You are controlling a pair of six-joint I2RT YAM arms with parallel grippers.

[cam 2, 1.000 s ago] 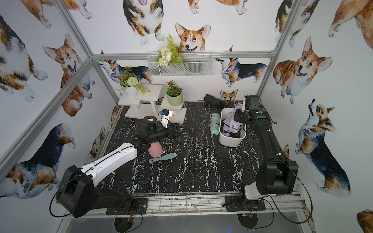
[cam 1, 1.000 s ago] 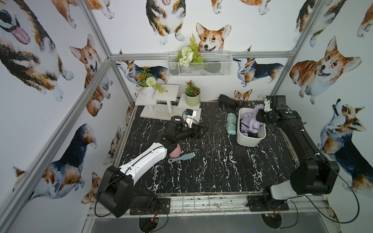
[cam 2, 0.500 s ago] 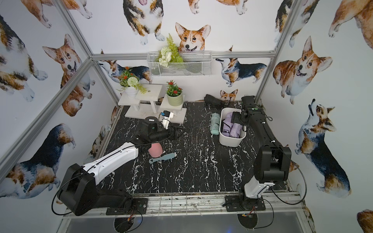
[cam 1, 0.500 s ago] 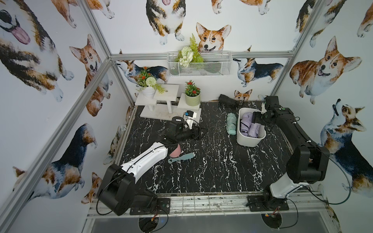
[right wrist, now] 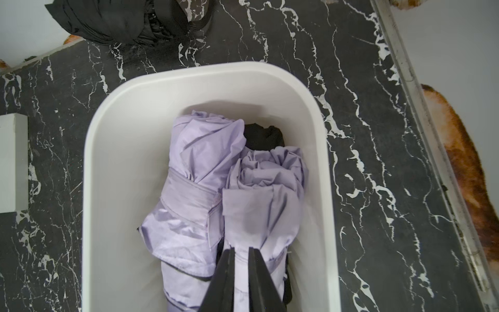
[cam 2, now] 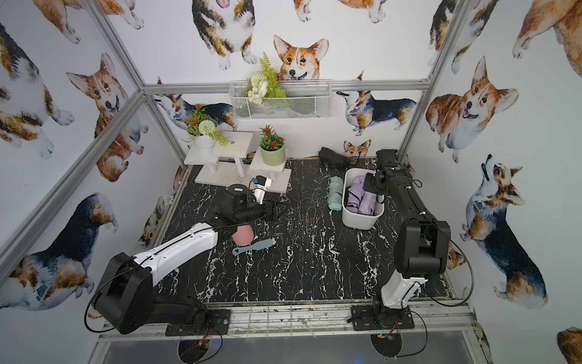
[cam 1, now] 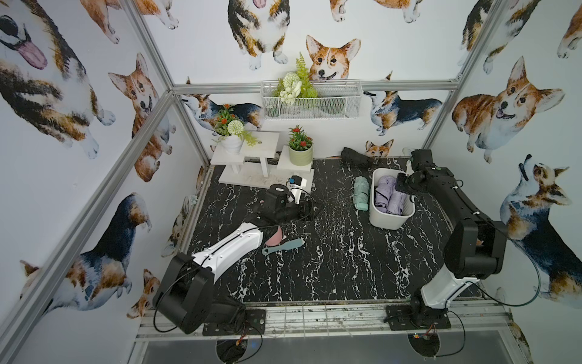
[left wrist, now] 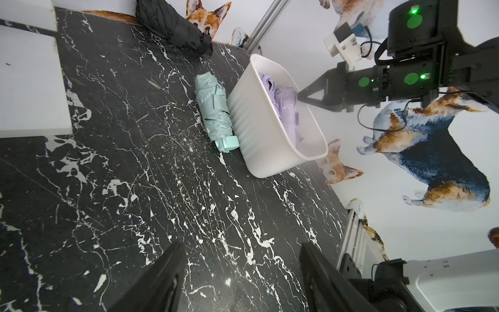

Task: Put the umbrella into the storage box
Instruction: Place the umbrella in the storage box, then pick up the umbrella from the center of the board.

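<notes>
Right hand (right wrist: 241,252), fingers nearly together, over lilac umbrellas (right wrist: 194,189) side by side in white storage box (right wrist: 121,162) on black marbled tabletop (right wrist: 378,108); black folded umbrella (right wrist: 121,19) at hand's 11 o'clock, beyond box.

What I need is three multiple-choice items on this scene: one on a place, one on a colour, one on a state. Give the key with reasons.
1. Where does the mint umbrella lie?
A) on the table beside the storage box
B) inside the storage box
C) in the wire basket

2. What colour is the fabric on top inside the storage box?
A) red
B) lilac
C) yellow

3. How is the left pincer?
A) shut on a brush
B) shut on the mint umbrella
C) open, holding nothing

Key:
1 A: it lies on the marble top along the box's outer wall.
2 B: the right wrist view shows the lilac umbrella bundled in the tub.
3 C: the left wrist view shows its fingers wide apart with nothing between them.
</notes>
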